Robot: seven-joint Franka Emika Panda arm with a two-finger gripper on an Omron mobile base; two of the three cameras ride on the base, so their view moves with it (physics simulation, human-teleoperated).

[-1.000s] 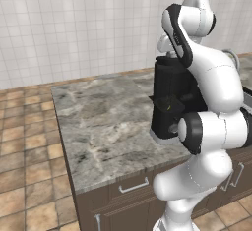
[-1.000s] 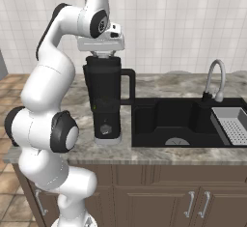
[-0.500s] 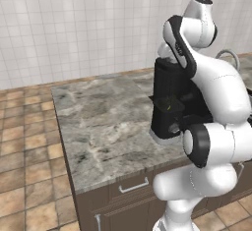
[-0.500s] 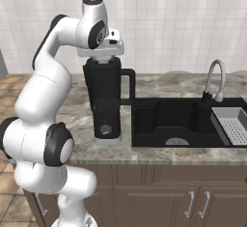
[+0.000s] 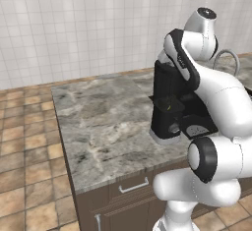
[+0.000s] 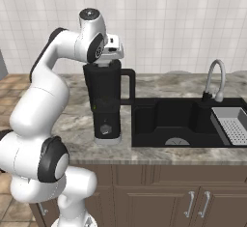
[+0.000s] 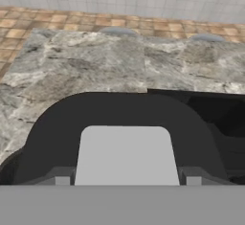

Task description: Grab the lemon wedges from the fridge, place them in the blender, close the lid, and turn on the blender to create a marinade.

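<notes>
I judge the lid step to be in hand. My two-finger gripper [image 6: 107, 63] sits directly above the black, dark-tinted boxy blender jar [image 6: 102, 88], which stands on its black base with light grey foot on the grey-veined marble counter [image 5: 103, 122], just left of the black sink basin [image 6: 178, 122]. In the hand view the flat black rounded-square lid [image 7: 115, 123] with its light grey square cap [image 7: 127, 154] lies right under the hand, the two small dark finger tips [image 7: 62, 176] rising either side of the cap, well spread. I judge that the lid sits on the jar and that the fingers grip its cap, though contact at the tips is cut off by the lower edge.

A small yellow-green patch, likely the lemon wedges [image 5: 170, 107], shows through the tinted jar wall; I cannot count the pieces.

Next move, in my judgement: release the lid, lift clear, descend to the round knob [image 6: 107, 129] on the base front and turn it. That calls for a low, frontal approach without nudging the jar.

Whether the lid is fully seated I cannot tell. In the left base view the arm covers much of the jar and its top.
</notes>
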